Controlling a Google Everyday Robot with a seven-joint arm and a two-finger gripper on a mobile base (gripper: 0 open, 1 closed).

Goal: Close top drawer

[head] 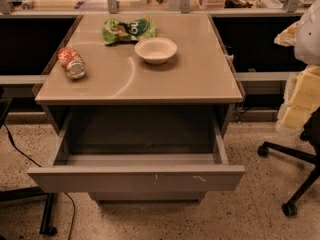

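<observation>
The top drawer (135, 178) stands pulled well out from under the tabletop (200, 84), its wide flat grey front panel hanging forward over the speckled floor (250, 214). The panel has no handle, and a few small pale scratch marks show on it right of centre. Behind the panel, the grey side walls run back into the shadowed cabinet. Below it, the front of a narrower lower drawer (145, 196) just shows. On the tabletop, a white bowl (155, 50) sits near the back. A green snack bag (128, 30) lies just behind it, and a red can (72, 63) lies on its side towards the left edge. The right gripper is in sight at the right edge, wide open, with nothing in its hold.
</observation>
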